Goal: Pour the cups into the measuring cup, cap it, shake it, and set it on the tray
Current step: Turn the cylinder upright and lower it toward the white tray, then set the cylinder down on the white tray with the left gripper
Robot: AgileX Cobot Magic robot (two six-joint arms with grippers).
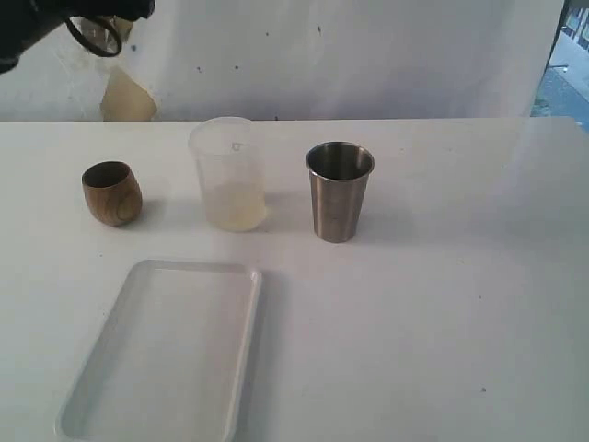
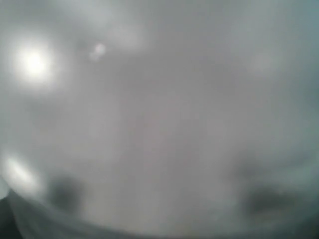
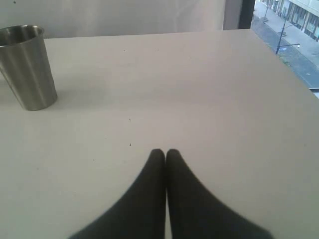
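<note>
A plastic cup (image 1: 228,175) stands open in the middle of the table, translucent, with pale yellowish contents at its bottom. The brown wooden cup (image 1: 111,193) sits to its left. The steel tumbler (image 1: 339,191) stands upright to its right, also in the right wrist view (image 3: 27,67). The white tray (image 1: 166,354) lies in front of them. My left gripper (image 1: 92,28) hangs high at the back left, gripping the translucent measuring cup (image 2: 159,119), which blurs its whole wrist view. My right gripper (image 3: 165,152) is shut and empty over bare table, off to the side of the tumbler.
A white backdrop (image 1: 350,55) closes the far side of the table. A beige patch (image 1: 127,97) shows below the left arm against it. The table's edge (image 3: 294,69) runs past the right gripper, with a window beyond.
</note>
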